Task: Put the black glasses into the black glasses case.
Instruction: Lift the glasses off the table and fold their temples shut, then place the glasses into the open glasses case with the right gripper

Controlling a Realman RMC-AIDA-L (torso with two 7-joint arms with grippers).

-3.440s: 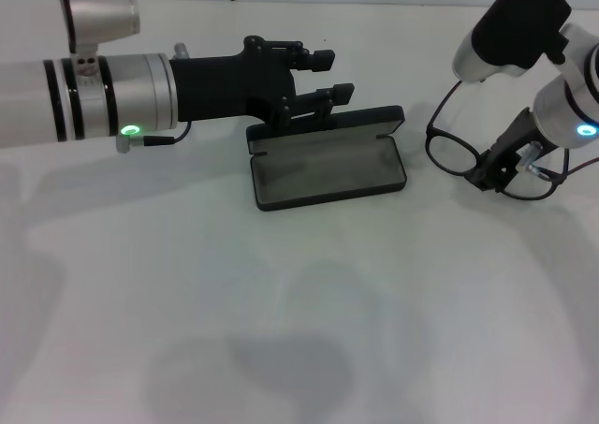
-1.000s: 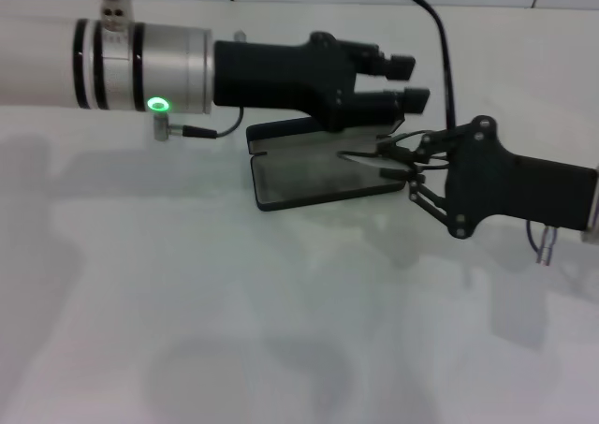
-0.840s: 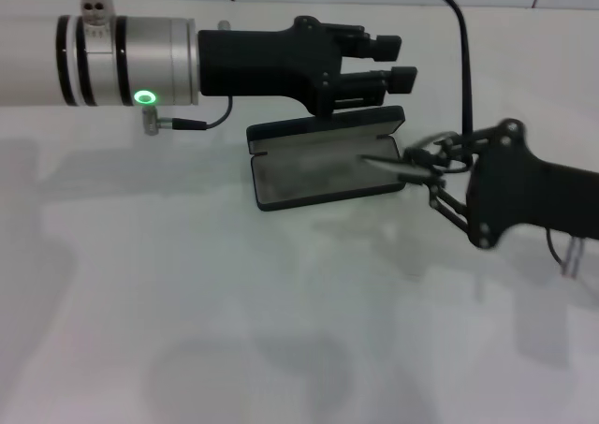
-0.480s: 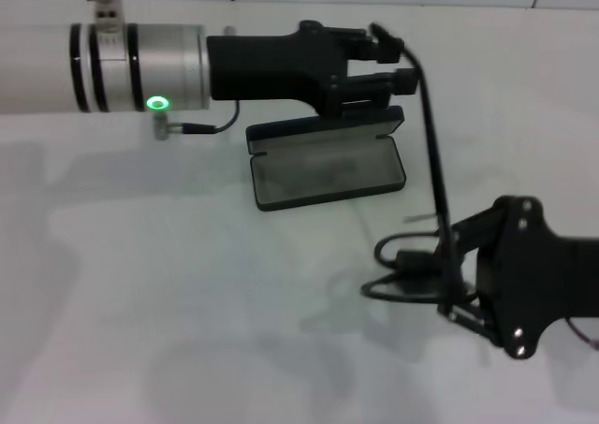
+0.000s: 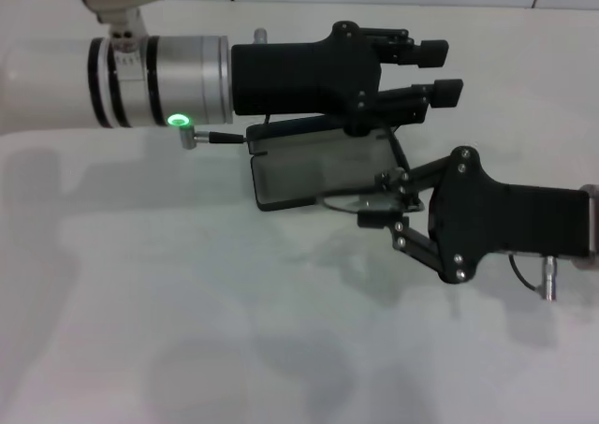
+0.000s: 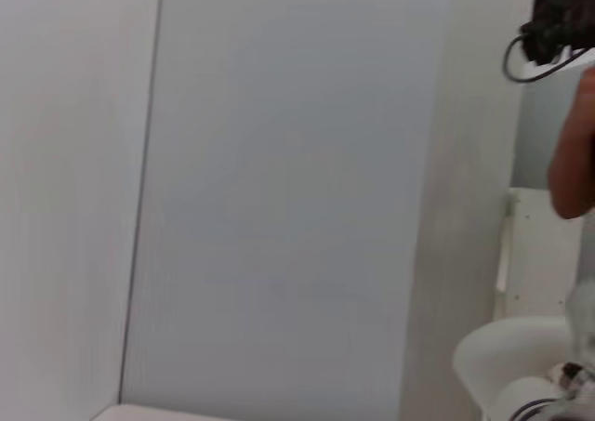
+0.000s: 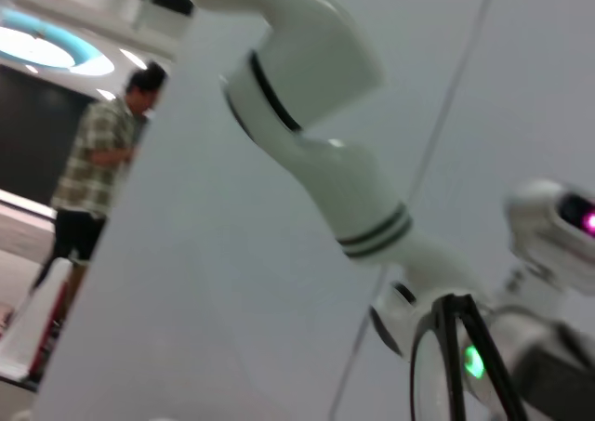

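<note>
The black glasses case (image 5: 298,169) lies open on the white table, grey lining up; its lid is mostly hidden behind my left gripper. My left gripper (image 5: 445,69) hovers open and empty high above the case's back right. My right gripper (image 5: 376,199) reaches in from the right, shut on the black glasses (image 5: 348,199), and holds them high over the case's right front corner; one temple arm sticks up toward the left gripper. In the right wrist view a black rim and temple of the glasses (image 7: 453,347) show close up.
The white table (image 5: 187,330) stretches to the front and left of the case. The right wrist view shows my white left arm (image 7: 307,77) and a person (image 7: 98,175) standing far off. The left wrist view shows mostly a pale wall.
My right gripper has carried the glasses from the front right of the table back to the case's right front corner. My left gripper has shifted a little to the right.
</note>
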